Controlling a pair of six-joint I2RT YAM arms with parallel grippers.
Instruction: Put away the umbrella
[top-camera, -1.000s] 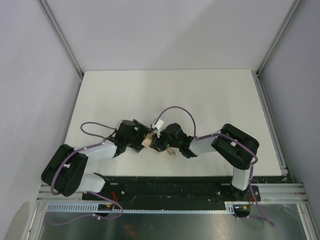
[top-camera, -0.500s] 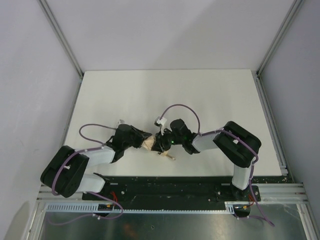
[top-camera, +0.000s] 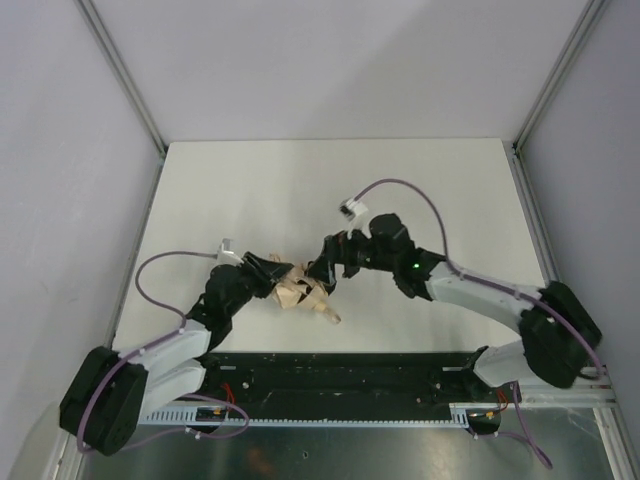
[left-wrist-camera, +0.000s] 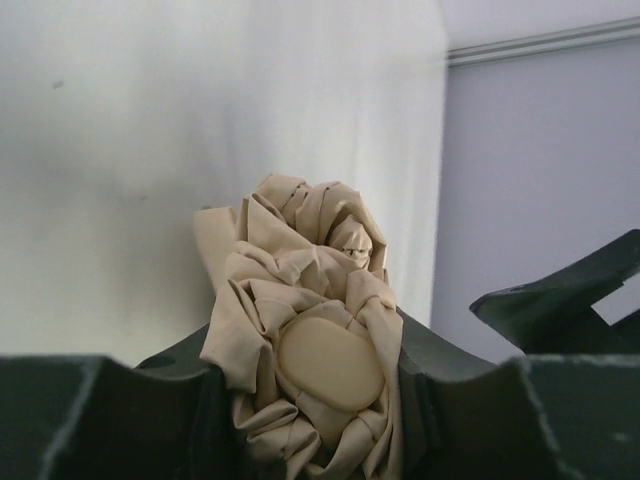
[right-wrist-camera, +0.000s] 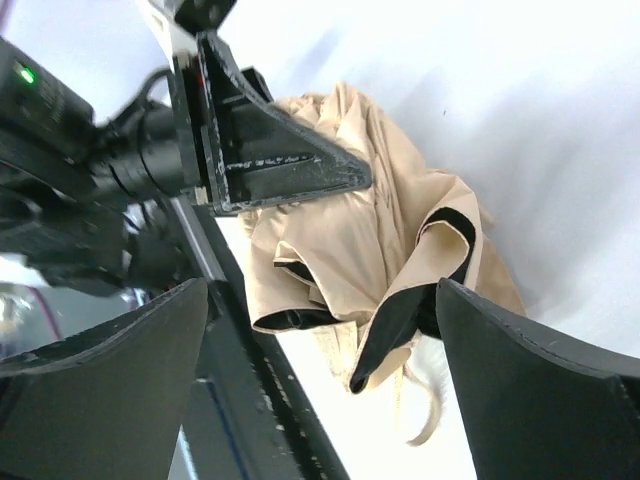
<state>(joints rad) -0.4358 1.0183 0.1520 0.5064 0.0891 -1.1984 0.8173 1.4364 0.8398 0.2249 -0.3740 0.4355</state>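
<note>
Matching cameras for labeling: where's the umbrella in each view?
Top external: the umbrella slightly below centre.
Left wrist: bottom centre, clamped between the left fingers.
Right wrist: centre.
Shared landmark: the left fingers gripping it, just left of it in top external, upper left in right wrist.

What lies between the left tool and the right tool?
The crumpled tan umbrella, held by the left tool; the right tool stands open. The top view shows it.

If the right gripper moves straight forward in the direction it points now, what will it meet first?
Probably the umbrella: its fabric lies directly ahead of the open right gripper. The left gripper, holding it, sits just beyond; depth is unclear.
</note>
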